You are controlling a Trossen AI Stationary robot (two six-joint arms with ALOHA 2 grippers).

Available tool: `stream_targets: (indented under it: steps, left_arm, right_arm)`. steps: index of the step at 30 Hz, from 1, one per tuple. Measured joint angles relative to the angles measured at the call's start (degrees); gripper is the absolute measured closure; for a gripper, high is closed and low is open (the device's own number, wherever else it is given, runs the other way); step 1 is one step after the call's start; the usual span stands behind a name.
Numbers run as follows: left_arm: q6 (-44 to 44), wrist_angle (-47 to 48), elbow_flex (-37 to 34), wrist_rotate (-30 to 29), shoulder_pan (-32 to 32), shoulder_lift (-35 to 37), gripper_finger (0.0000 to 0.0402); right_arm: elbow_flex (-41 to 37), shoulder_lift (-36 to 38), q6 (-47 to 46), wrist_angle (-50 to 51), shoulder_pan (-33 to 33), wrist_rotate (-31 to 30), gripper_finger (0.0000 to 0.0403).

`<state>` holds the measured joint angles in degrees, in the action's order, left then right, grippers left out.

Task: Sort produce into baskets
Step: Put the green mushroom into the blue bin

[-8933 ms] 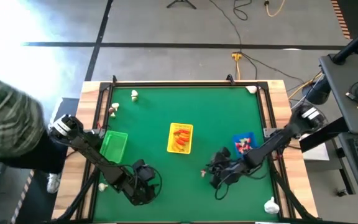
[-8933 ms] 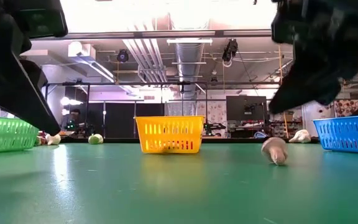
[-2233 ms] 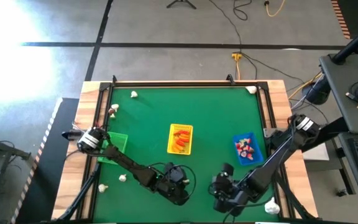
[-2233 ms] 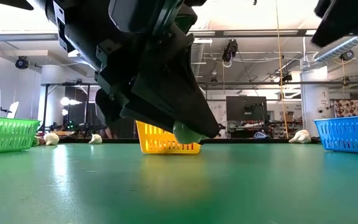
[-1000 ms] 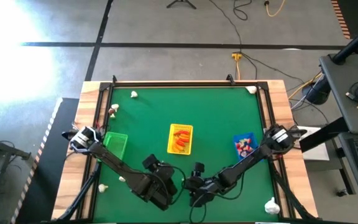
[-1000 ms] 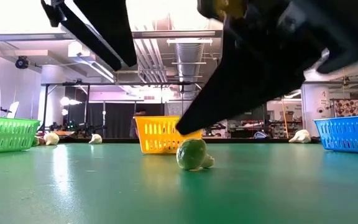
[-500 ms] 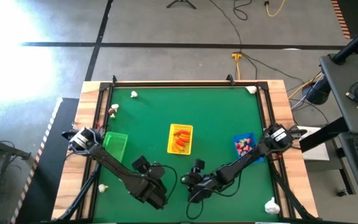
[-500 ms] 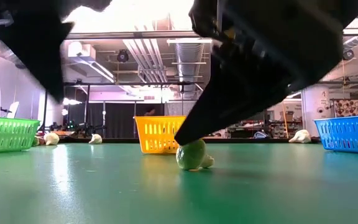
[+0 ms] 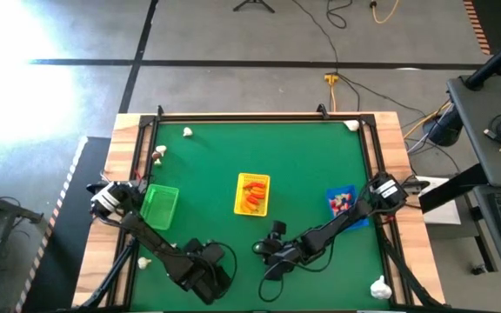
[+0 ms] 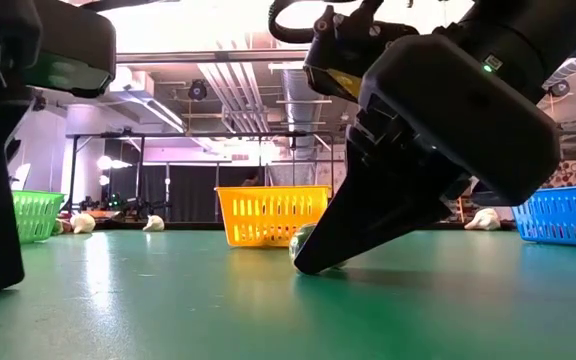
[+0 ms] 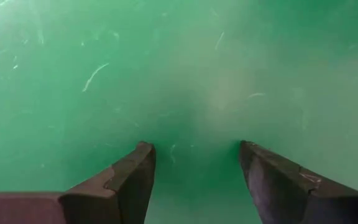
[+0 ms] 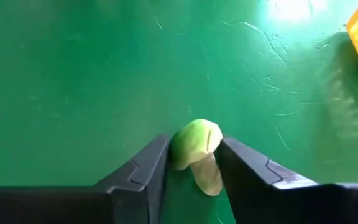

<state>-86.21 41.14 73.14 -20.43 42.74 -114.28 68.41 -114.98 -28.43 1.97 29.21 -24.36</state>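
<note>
Green-topped produce piece (image 12: 195,144) w/ cream stem lies on green table (image 9: 303,165), front-centre, just ahead of yellow basket (image 9: 251,193). Right gripper (image 12: 191,163) down at table level, fingers either side of the piece, touching or nearly so; grip not confirmed. In low view the piece (image 10: 301,243) is mostly hidden behind that gripper.

Baskets: 3. Yellow holds orange pieces, green basket (image 9: 159,207) w/ contents not clear, blue basket (image 9: 343,203) holds red-and-white bits.

Loose cream pieces on table: approx 5, at edges; too small to count surely.

Left gripper (image 11: 194,163) at front-left, fingers apart, empty, over bare table.
</note>
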Motion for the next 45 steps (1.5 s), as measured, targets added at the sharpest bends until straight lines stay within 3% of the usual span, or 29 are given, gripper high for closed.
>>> stream_targets:
  steps: [7, 13, 15, 21, 25, 28, 33, 39, 42, 45]
  left_arm:
    - [-0.9, 0.0, 0.1, -1.0, -0.1, -0.1, 0.0184]
    - [-0.9, -0.1, 0.5, -1.5, -0.2, -0.2, 0.0184]
    - [-0.6, -0.2, 0.7, -1.5, -0.2, -0.3, 0.0184]
    - [-1.7, -2.7, 0.9, -2.1, -0.4, -0.3, 0.0184]
    - [-0.2, -5.3, 0.9, -5.5, -0.4, -0.3, 0.0184]
    - [0.6, -6.4, 0.8, -7.9, -0.5, -0.4, 0.0184]
    - [0.2, -6.6, 0.7, -11.0, -0.6, -0.4, 0.0184]
    - [0.4, -6.6, 0.3, -13.4, -0.6, -0.8, 0.0184]
    - [-0.9, -6.6, 0.2, -13.2, -0.6, -1.6, 0.0184]
    - [-3.2, -5.0, 0.2, -10.9, -1.3, -1.4, 0.0184]
  right_arm:
    - [0.6, 0.6, -1.0, 1.2, 0.0, 1.0, 0.0327]
    - [4.5, 6.8, -4.0, 10.9, 0.0, 3.9, 0.0351]
    - [7.1, 10.5, -5.1, 18.3, 0.1, 4.1, 0.035]
    - [13.5, 21.3, -14.0, 53.8, 0.7, 3.8, 0.0349]
    - [12.1, 28.9, -26.4, 71.4, 1.4, -0.1, 0.0349]
    - [7.6, 34.4, -38.9, 78.6, 2.7, -4.1, 0.0349]
    - [-5.1, 42.7, -55.6, 80.0, 3.9, -4.3, 0.0349]
    - [-20.8, 49.4, -73.3, 75.8, 3.4, 3.4, 0.0349]
    - [-26.7, 50.8, -78.4, 70.4, 3.4, 5.9, 0.0348]
    - [-27.2, 49.4, -79.4, 69.3, 3.4, 5.7, 0.0337]
